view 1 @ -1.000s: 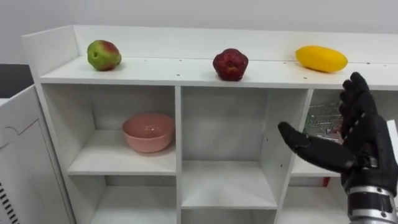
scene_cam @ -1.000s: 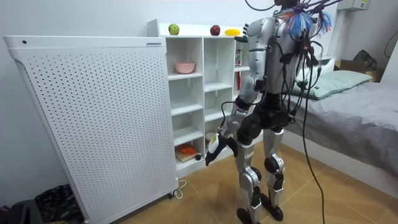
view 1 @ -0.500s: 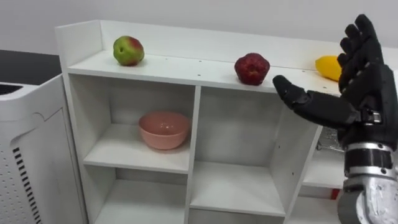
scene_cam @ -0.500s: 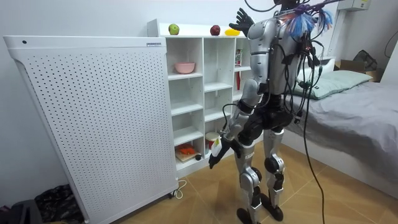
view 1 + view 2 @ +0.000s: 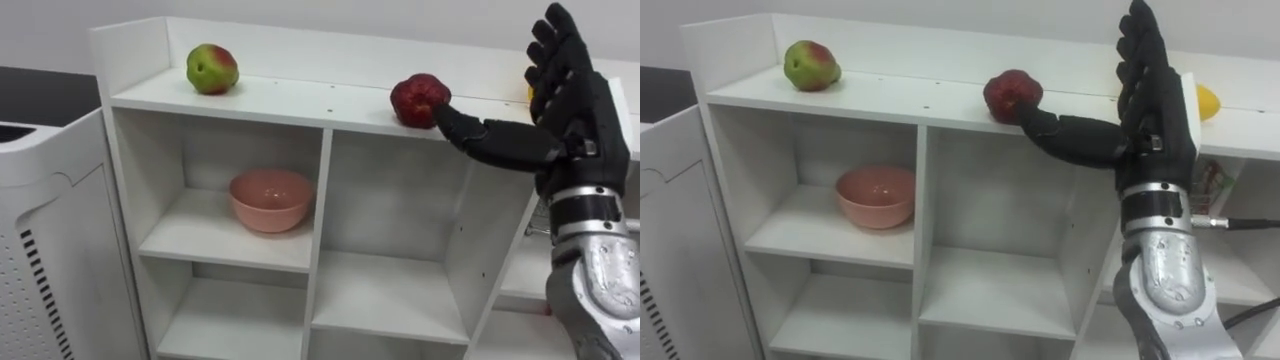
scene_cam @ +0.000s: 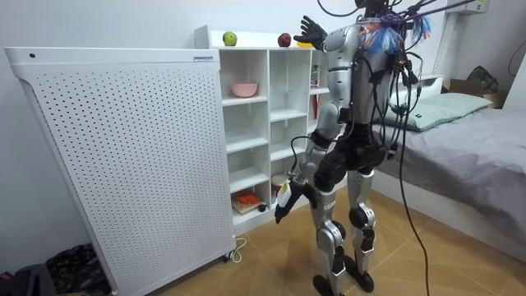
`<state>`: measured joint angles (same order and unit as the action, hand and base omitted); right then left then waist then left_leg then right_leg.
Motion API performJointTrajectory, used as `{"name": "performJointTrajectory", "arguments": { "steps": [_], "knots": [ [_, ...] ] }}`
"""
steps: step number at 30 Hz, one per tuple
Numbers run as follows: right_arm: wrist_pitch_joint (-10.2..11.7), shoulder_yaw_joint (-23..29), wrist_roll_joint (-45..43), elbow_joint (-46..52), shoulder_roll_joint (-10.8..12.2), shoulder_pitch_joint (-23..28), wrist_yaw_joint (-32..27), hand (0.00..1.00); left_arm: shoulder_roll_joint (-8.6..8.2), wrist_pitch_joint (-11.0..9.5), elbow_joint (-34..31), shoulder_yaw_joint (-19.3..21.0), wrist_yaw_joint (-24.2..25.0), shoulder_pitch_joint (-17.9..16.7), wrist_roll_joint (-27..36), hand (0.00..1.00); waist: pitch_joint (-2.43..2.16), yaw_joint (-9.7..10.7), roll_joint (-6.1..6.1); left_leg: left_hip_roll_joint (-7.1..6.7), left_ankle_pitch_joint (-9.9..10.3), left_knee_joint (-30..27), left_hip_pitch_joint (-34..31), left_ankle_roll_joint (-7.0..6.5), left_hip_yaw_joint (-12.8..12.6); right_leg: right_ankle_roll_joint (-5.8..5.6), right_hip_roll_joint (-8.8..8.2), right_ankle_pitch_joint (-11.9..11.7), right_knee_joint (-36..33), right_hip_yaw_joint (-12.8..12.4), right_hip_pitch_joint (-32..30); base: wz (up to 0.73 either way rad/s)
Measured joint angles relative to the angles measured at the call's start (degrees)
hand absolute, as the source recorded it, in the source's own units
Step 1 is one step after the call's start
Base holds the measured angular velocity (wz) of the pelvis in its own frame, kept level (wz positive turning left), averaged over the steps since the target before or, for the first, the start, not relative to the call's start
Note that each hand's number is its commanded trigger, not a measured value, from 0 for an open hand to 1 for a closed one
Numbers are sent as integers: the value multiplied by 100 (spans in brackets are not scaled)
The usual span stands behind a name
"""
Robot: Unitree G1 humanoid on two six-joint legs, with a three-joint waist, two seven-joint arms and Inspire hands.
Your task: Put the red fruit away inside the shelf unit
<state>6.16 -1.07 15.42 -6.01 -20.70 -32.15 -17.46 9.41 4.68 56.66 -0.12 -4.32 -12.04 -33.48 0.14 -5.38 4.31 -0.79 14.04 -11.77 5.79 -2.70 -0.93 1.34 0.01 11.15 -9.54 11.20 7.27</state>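
On the top board of the white closet (image 5: 280, 98) lie three fruits: a green-red apple (image 5: 212, 68) at the left, a dark red fruit (image 5: 419, 100) in the middle and a yellow fruit (image 5: 1207, 101) at the right, half hidden behind my hand. My right hand (image 5: 571, 108) is raised at top-board height, fingers straight and spread. Its thumb stretches left and its tip is in front of the red fruit's right side. A pink bowl (image 5: 270, 198) stands in the upper left compartment. My left hand (image 6: 284, 200) hangs low by my thigh in the room view.
I stand facing the closet (image 6: 246, 115). A tall white perforated panel (image 6: 123, 156) stands at the room view's left, a bed (image 6: 468, 140) at its right. The middle compartments are bare. Small items (image 6: 245, 197) lie on a low shelf; a packet (image 5: 1210, 185) sits in the right column.
My right hand has risen and swung left, from in front of the right column up to the top board, until the thumb was near the red fruit. The head camera shifted too.
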Motion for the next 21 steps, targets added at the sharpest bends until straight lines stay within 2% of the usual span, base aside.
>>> {"name": "performJointTrajectory", "arguments": {
  "steps": [3, 5, 7, 14, 17, 21],
  "knots": [
    [-26, 0, -3, -160, -23, -67, 13, 0, 53, 18, -89, 3, 1, -7, -1, 0, -6, 2, 62, 1, -12, 0, -8, 8, 20, 0, -1, 0, 1, 70, 1, 3],
    [-106, -1, -1, -255, -62, -101, 15, 0, 93, 37, -190, 4, 10, -50, -1, 0, -6, -1, 147, 0, -29, -1, -15, 16, 38, 0, -19, 0, 1, 167, 4, 5],
    [-121, -4, 0, -262, -64, -108, 23, 0, 93, 42, -242, 1, 41, -103, -1, 0, -17, -3, 171, 0, -33, -9, -16, 17, 42, 0, -37, 0, 0, 179, 17, 3],
    [-120, -11, 208, -440, -153, -246, 209, 0, 152, 40, -282, 0, 159, -178, 7, 0, -1, -6, 189, -13, -36, -15, -16, 15, 116, 1, -59, -1, -19, 334, 65, 6],
    [-123, -37, 316, -701, -185, -497, 207, 0, 187, 33, -280, 1, 193, -190, 7, 0, 9, -21, 200, -13, -38, 10, -14, 18, 124, 8, -57, -5, -18, 330, 62, 4],
    [-121, -133, 313, -739, -196, -589, 226, 0, 209, 20, -279, 2, 222, -187, 8, 0, 8, -103, 211, -12, -45, 4, -12, 24, 123, 10, -54, -6, -16, 327, 62, 0]
  ]
}}
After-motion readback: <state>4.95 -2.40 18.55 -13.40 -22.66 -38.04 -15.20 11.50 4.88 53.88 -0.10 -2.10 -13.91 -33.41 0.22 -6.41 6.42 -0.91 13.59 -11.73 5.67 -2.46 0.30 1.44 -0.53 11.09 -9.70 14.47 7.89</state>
